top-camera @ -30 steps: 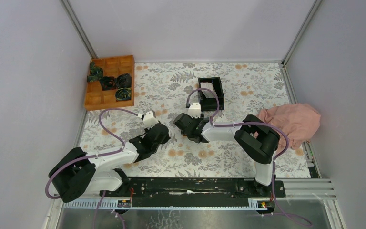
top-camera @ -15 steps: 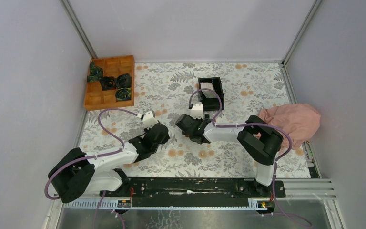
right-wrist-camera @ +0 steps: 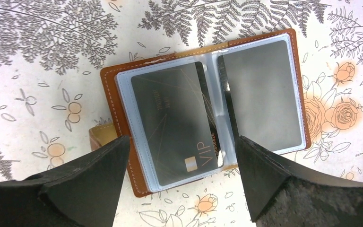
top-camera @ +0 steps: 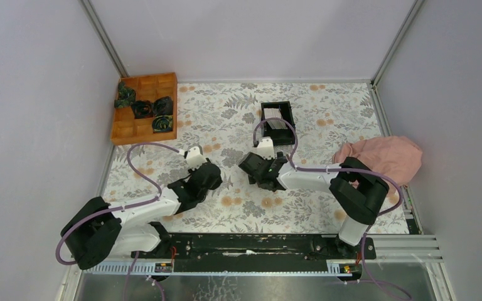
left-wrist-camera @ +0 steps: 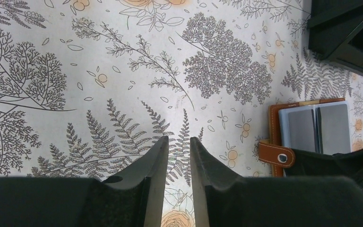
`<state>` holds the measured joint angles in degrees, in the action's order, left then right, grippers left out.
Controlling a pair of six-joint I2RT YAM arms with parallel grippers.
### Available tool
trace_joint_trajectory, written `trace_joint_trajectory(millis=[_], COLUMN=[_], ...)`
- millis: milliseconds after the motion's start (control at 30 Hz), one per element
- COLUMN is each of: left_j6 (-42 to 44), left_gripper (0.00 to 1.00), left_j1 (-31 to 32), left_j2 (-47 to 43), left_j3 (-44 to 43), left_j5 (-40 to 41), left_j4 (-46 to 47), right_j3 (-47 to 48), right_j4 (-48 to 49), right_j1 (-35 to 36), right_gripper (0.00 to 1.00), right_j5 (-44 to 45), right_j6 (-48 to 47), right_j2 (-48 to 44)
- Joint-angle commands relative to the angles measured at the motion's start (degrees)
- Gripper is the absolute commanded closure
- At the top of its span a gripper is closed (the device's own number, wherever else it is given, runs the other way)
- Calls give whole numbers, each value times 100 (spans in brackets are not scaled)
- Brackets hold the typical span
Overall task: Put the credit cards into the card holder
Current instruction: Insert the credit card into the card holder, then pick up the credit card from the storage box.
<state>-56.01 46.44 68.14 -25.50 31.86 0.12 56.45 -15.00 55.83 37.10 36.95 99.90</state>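
Note:
The card holder [right-wrist-camera: 260, 94] lies open and flat on the flowered cloth, brown-edged, with two clear-sleeved pocket panels. A dark card marked VIP [right-wrist-camera: 179, 118] sits in its left pocket. My right gripper [right-wrist-camera: 182, 139] hovers right over it, open wide, with nothing between the fingers. Pale credit cards [top-camera: 275, 120] stand in the black box [top-camera: 287, 116] farther back. My left gripper [left-wrist-camera: 178, 139] hangs over bare cloth left of the card holder [left-wrist-camera: 312, 127], open by a narrow gap and empty. In the top view the right gripper [top-camera: 258, 172] hides the holder.
An orange wooden tray [top-camera: 125, 130] holding dark green objects stands at the back left. A pink cloth [top-camera: 383, 157] lies bunched at the right edge. The black box's corner [left-wrist-camera: 345, 33] is just beyond the holder. Grey walls enclose the table.
My right gripper has shifted a little to the right and spread its jaws wider. The left gripper's jaws have parted slightly; its arm has barely moved.

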Motion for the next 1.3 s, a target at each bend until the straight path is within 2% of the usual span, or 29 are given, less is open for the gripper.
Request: trace_joint_trajectory(millis=[0, 367, 600, 767, 1033, 1267], left_j6=[56, 318, 741, 1029, 1238, 1268], left_gripper=[68, 60, 44, 33, 32, 32], left_j1=[-49, -188, -270, -348, -556, -862], left_j2=[-108, -25, 71, 355, 735, 889], left_j3=[-203, -457, -748, -1127, -1526, -1503], left_j5=[318, 191, -248, -651, -1024, -1347], left_j4=[-103, -2, 439, 710, 944, 1213], right_j3=[13, 246, 569, 1306, 2545, 3344], right_j4=[-92, -313, 181, 402, 469, 494], right_j1=[4, -59, -1165, -1862, -2602, -3036], right_gripper=[12, 13, 15, 16, 17, 18], right_j5=[-181, 102, -409, -1127, -1970, -2376], right_j6=[-208, -558, -1321, -1879, -2218, -2253], right_j2=[-434, -1260, -1352, -878, 243, 1070])
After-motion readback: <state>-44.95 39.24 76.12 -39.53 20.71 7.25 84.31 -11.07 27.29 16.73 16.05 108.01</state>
